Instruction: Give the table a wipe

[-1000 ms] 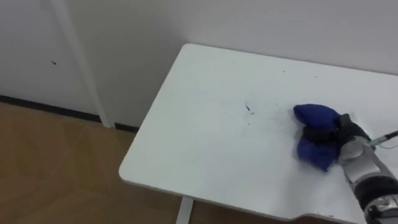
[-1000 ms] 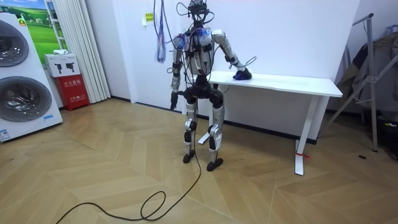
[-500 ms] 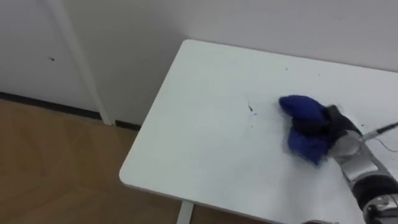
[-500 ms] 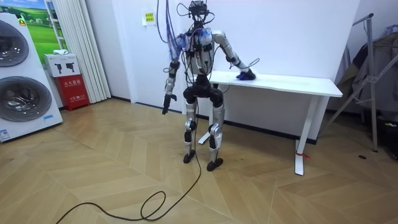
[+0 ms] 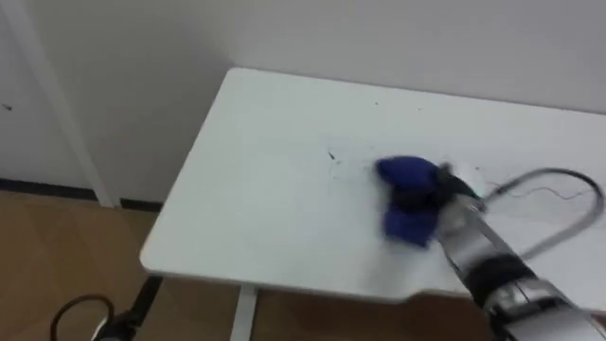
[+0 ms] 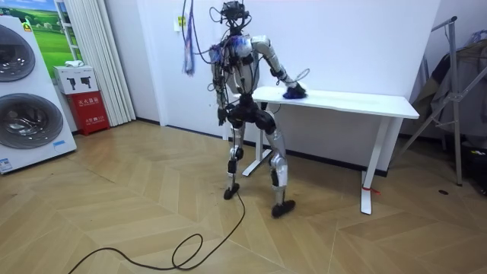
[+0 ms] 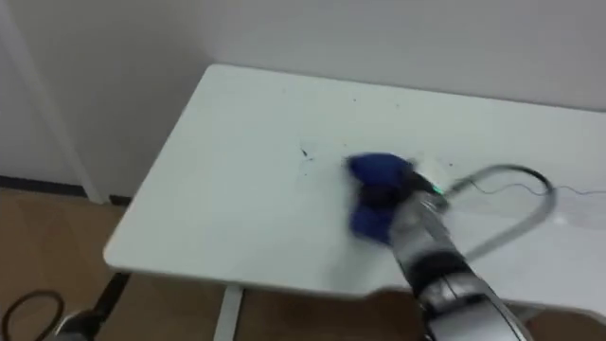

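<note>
A big wooden floor (image 6: 137,205) is lying under everything. A long white table (image 5: 256,199) is standing on it against a white wall. In the room view the robot is standing at the end of the table on the room view's left. Its legs are spread wide apart and its body is leaning to the left. Its right arm is reaching out over the table. A blue cloth (image 5: 403,174) is lying bunched up on the table top. It is sitting well in from the table's left end, about halfway between the wall edge and the near edge. The right hand (image 5: 443,201) is resting on the cloth, and its dark fingers are curling into the cloth and gripping it. The left hand (image 6: 222,114) is hanging low beside the robot's hip, and I cannot tell if it is open or closed. A few tiny dark marks (image 5: 332,156) are showing on the table, just to the left of the cloth.
</note>
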Available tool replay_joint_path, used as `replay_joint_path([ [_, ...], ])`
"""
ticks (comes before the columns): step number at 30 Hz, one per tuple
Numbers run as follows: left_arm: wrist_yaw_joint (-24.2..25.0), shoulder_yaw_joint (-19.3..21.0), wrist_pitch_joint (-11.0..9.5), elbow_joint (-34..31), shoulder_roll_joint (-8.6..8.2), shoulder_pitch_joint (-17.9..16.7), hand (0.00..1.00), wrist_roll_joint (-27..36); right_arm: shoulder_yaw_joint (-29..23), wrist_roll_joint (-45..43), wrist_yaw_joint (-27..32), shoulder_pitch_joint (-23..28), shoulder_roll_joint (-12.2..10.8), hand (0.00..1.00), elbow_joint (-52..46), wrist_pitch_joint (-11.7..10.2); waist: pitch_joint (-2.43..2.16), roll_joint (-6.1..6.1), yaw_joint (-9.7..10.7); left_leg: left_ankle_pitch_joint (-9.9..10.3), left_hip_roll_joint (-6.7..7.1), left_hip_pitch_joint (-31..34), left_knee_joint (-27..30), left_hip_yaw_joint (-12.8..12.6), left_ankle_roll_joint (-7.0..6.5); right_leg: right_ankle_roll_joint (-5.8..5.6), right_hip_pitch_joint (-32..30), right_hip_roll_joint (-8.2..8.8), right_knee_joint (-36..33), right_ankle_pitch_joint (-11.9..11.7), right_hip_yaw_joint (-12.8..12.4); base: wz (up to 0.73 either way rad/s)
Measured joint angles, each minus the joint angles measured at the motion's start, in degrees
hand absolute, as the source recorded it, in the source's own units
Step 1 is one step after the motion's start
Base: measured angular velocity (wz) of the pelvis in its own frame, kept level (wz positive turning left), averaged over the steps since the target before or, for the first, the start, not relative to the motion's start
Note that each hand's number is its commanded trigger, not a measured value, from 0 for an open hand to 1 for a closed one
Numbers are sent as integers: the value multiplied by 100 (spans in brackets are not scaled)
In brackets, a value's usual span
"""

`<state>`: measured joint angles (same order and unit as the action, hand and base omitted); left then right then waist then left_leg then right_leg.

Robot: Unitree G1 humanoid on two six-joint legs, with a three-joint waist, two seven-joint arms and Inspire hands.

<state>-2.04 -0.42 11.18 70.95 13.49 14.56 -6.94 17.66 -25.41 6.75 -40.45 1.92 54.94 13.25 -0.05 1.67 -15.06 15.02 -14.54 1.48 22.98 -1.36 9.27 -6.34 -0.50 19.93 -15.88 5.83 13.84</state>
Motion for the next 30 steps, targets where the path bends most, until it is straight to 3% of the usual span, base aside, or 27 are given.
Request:
replay_joint_path([
  [1,56,-51,45,-2,14,-46,0,2,-74,28,-65,-236,16,100,77,-86,-4,8,-27,-130,-150,75,-112,250,224,-22,-24,-6,59,-73,178,93],
  [2,66,-51,82,-2,42,-78,0,2,-148,54,-59,-302,47,100,120,-101,-8,31,-47,-190,-243,97,-185,348,339,-22,-64,-13,-39,-72,304,88],
  [3,63,-89,150,-2,95,-166,0,13,-216,212,-37,-297,243,100,262,-208,-18,37,-73,-281,-452,133,-229,529,430,-567,-176,-70,-660,170,587,75],
  [4,65,-95,176,-3,118,-217,0,49,-229,301,-38,-188,398,100,296,-237,-15,15,-64,-373,-597,171,-218,523,309,-431,-212,-131,-1038,429,719,113],
  [5,110,-99,248,-3,176,-359,0,57,-359,295,-64,96,680,100,424,-250,-29,71,91,-704,-730,318,-218,378,-86,-193,-194,-197,-1414,844,915,130],
  [6,152,-88,279,2,188,-532,0,53,-598,276,-68,375,1038,100,582,-284,-13,78,322,-1005,-763,505,-100,116,-192,-104,-83,-256,-1465,1072,1139,149],
  [7,233,-38,355,0,213,-696,0,11,-967,303,19,741,1422,100,478,-465,-6,70,574,-1007,-624,646,117,-205,-197,-1,10,-334,-1351,1125,1280,106],
  [8,282,26,401,-1,239,-743,0,-42,-1121,307,64,881,1621,100,501,-505,27,135,659,-966,-519,670,199,-386,-242,29,58,-363,-1259,1123,1292,76],
  [9,325,70,396,-20,301,-855,0,-161,-1492,321,109,1158,1908,100,493,-510,21,99,792,-685,-245,675,444,-671,-365,253,154,-433,-1032,1095,1251,39],
  [10,351,98,388,-24,326,-917,0,-207,-1673,322,160,1275,2042,100,507,-507,27,100,847,-517,-83,651,549,-786,-391,330,205,-473,-903,1063,1252,23],
  [11,388,126,391,-26,355,-1055,0,-234,-1878,326,234,1417,2236,100,513,-488,48,3,899,-207,254,538,660,-906,-514,492,352,-630,-641,967,1254,-12],
  [12,390,127,395,-27,360,-1109,0,-263,-2036,335,268,1509,2359,100,493,-508,41,-80,957,-4,621,476,653,-966,-708,607,385,-767,-442,875,1218,-23],
  [13,386,130,394,-33,357,-1111,0,-271,-2087,333,288,1511,2378,100,483,-509,39,-103,968,57,795,461,602,-951,-808,586,379,-820,-370,821,1157,-65],
  [14,382,127,362,-59,347,-1110,0,-264,-2076,313,302,1453,2360,100,464,-489,42,-141,821,117,1145,329,341,-952,-921,549,299,-894,-368,783,912,-103],
  [15,370,151,345,-90,342,-1103,0,-248,-1969,310,298,1443,2269,100,360,-420,8,-200,637,134,1217,164,83,-995,-1112,577,222,-1037,-386,776,583,-120],
  [16,344,186,344,-108,336,-1102,0,-211,-1861,317,309,1442,2208,100,285,-355,8,-174,537,123,1224,61,4,-963,-1102,612,174,-1081,-396,778,436,-135],
  [17,267,273,354,-124,265,-1104,0,-154,-1611,290,290,1362,1995,100,129,-232,4,-172,320,64,1206,-59,-151,-947,-1054,834,75,-1271,-355,740,124,-135],
  [18,241,278,400,-124,194,-1104,0,-157,-1188,219,210,1215,1791,100,-112,-42,-2,-179,184,-7,1175,-136,-325,-936,-1005,979,7,-1395,-277,641,-112,-147],
  [19,238,279,452,-166,142,-1090,0,-156,-747,68,85,1094,1570,100,-467,90,-8,-171,101,-62,1148,-184,-505,-942,-967,959,-75,-1483,-167,513,-260,-102],
  [20,239,282,479,-187,124,-1064,0,-158,-578,-6,7,1040,1439,100,-638,113,-12,-163,50,-76,1136,-192,-570,-953,-945,930,-130,-1510,-157,486,-246,-65],
  [22,212,224,525,-351,21,-995,0,-132,-95,-176,-213,645,951,100,-724,27,-24,-134,120,-140,1120,-86,-601,-831,-904,745,-191,-1519,-25,365,-124,4],
  [23,212,204,519,-391,-30,-968,0,-115,-66,-173,-251,618,910,100,-699,-48,-24,-122,132,-168,1128,-62,-631,-754,-902,711,-188,-1503,-14,348,-45,64],
  [24,212,207,478,-513,-118,-936,0,-83,-80,-136,-303,615,905,100,-689,-140,-24,-91,45,-240,1161,-45,-723,-624,-897,595,-176,-1464,-15,333,68,59],
  [26,212,207,399,-629,-144,-1007,0,-12,-134,-70,-294,617,924,100,-618,-192,-28,-3,86,-350,1256,-58,-874,-389,-895,452,-67,-1376,28,397,264,76],
  [28,213,282,371,-666,-125,-1231,0,-30,-408,-19,-239,722,983,100,-365,-284,-33,45,133,-411,1282,-133,-962,-190,-877,440,82,-1357,52,405,460,73],
  [30,218,396,320,-680,-10,-1671,0,-268,-984,18,-9,1271,1230,100,-225,-652,-20,187,349,-415,1350,-215,-970,65,-875,370,406,-1333,279,448,730,81],
])
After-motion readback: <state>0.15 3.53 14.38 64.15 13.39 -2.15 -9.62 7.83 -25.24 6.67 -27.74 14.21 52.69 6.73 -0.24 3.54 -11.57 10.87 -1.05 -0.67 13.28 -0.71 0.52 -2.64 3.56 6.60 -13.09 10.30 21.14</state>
